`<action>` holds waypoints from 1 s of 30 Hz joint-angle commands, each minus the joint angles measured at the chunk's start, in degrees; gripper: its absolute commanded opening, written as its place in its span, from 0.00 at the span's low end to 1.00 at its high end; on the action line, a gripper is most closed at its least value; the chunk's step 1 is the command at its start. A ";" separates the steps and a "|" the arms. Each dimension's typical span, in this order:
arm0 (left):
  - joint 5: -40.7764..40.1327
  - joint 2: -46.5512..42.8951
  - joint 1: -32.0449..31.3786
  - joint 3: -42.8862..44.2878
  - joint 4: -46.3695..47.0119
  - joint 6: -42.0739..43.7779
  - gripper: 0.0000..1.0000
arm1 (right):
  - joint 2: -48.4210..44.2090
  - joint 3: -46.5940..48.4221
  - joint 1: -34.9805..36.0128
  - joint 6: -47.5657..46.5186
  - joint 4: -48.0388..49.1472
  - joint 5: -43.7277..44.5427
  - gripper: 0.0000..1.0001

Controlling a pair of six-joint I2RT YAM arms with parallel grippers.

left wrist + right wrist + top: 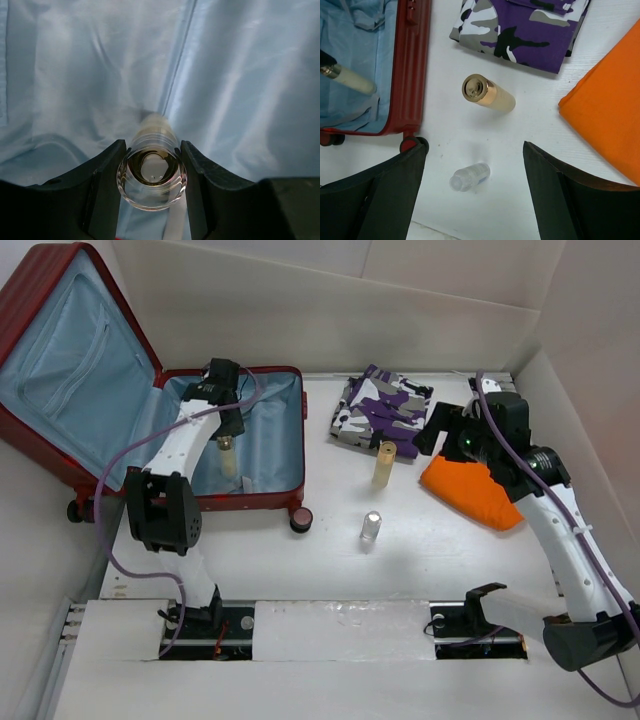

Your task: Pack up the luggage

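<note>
1. At the far left of the table [330, 570], the luggage [70, 360] lay open. It was a large dark-red hard-shell case with ribbed sides, pale-blue fabric lining and small black wheels at its near edge. Its lid leaned up and away to the left, and the base half lay flat beside it, hollow side up.
2. The left gripper [230, 428] hung inside the base half, directly over the lining, so the case lay straight below the claw. The fingers were clenched on either side of a cream bottle [229, 458].
3. The bottle's long axis ran downward from the claw toward the lining. Whether its lower end touched the fabric could not be told from these views.
4. The left arm was much the nearer to the case, so letting go there would probably leave the bottle inside it.
5. Right of the case, on bare table, a small clear bottle [371, 528] sat nearer, and a gold bottle [383, 462] sat just beyond it.
6. Farther back lay a folded purple, white and black camouflage cloth [385, 410].
7. The right gripper [475, 150] hovered above this group with its fingers spread wide, grasping nothing, well apart from the case.
8. At the right lay a folded orange cloth [470, 490], partly under that arm.
</note>
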 commanded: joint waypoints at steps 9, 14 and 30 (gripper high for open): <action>-2.36 18.45 1.32 21.09 -0.13 1.11 0.37 | -1.23 -0.34 -0.34 0.04 3.21 -2.43 0.84; 2.29 27.23 4.39 27.35 -0.13 1.11 0.38 | -1.23 0.80 -0.34 0.04 2.08 -1.29 0.84; 10.28 22.96 5.10 26.93 2.42 -0.64 0.65 | 0.44 3.53 -0.34 0.04 1.54 1.00 0.84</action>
